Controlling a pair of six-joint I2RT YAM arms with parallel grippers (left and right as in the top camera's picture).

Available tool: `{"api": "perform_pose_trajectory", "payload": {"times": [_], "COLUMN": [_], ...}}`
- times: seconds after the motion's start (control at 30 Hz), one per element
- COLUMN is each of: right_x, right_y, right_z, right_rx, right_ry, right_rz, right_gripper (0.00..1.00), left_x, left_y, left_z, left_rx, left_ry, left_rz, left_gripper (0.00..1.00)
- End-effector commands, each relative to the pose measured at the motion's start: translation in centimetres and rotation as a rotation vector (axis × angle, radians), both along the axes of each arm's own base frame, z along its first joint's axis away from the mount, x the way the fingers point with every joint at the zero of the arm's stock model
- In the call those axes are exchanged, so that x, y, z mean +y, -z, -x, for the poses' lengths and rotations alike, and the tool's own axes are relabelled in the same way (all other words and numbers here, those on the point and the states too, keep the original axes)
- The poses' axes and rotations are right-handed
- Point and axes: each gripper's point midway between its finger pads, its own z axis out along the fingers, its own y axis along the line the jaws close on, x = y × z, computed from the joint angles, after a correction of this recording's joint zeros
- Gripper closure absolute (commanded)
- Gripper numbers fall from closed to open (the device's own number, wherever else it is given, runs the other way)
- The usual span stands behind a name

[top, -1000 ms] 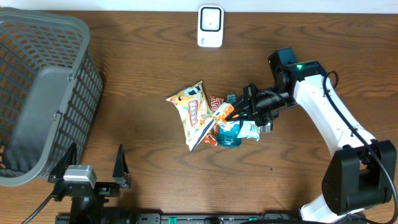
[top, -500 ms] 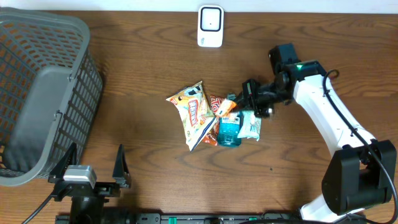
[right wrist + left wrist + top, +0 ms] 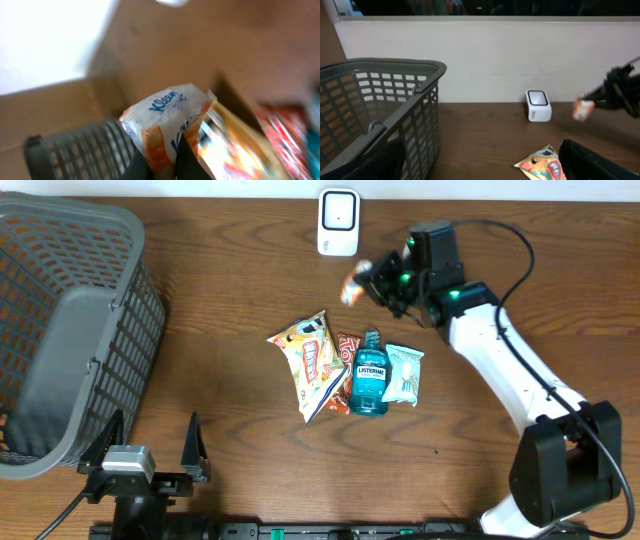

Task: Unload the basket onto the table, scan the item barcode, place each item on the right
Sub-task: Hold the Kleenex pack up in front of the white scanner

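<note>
**ENTRY: TISSUE PACK AT THE SCANNER, HAZARDS ON FILE**

**Item in hand.** I hold the tissue pack [image 3: 353,280] in the right tool [image 3: 372,278]. The jaws are narrow, pinching one end of the soft wrapper. The pack hangs in the air near the scanner [image 3: 338,222], off to one side of it and clear of the bench [image 3: 220,270].

**Hazard 1, slip.** The hold is thin and the wrapper is slack. I judge that a sharp wrist turn could let the pack slide out and drop.

**Hazard 2, no read.** I see no barcode in any view and cannot tell which face points at the scanner. If the code faces away, sits under the fingers or lies across a crease, nothing registers. The pack also shows blurred overhead, and a pass made at speed may fail the same way.

**Hazard 3, knock.** The scanner stands upright and looks light. Closing in too far could tip it or push it back.

**Hazard 4, sweep.** The snack bag [image 3: 308,360] and mouthwash bottle [image 3: 370,378] lie mid-bench under the right arm's reach. A low elbow could scatter them.

**Idle stock.** The left tool [image 3: 153,420] is spread wide and empty at the near bench edge, beside the basket [image 3: 60,240]. It poses no risk unless I move it.
</note>
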Motion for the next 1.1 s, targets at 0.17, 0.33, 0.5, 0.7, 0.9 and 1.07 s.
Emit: {"api": "perform_pose_trajectory", "payload": {"times": [0.17, 0.33, 0.5, 0.7, 0.9, 1.07], "right_x": [0.3, 1.5, 3.1, 4.1, 3.3, 3.3], "right_y": [-0.6, 0.8, 2.6, 3.8, 4.6, 5.1], "right_z": [-8.3, -12.0, -15.4, -18.8, -19.3, -19.1], "right_rx": [-0.346, -0.480, -0.468, -0.423, -0.448, -0.447], "right_ry": [0.220, 0.262, 0.263, 0.274, 0.268, 0.232], "right_rz": [0.054, -0.071, -0.113, -0.079, 0.056, 0.093], "right_gripper": [0.99, 0.99, 0.99, 0.99, 0.99, 0.99], "left_x": [-0.2, -0.2, -0.2, -0.2, -0.2, -0.2], "left_y": [-0.2, -0.2, -0.2, -0.2, 0.0, 0.0], "left_z": [0.2, 0.2, 0.2, 0.2, 0.2, 0.2], "left_rx": [-0.011, -0.011, -0.011, -0.011, -0.004, -0.004], "left_ry": [0.013, 0.013, 0.013, 0.013, 0.013, 0.013], "left_rz": [-0.009, -0.009, -0.009, -0.009, -0.009, -0.009], "left_gripper": [0.02, 0.02, 0.02, 0.02, 0.02, 0.02]}}
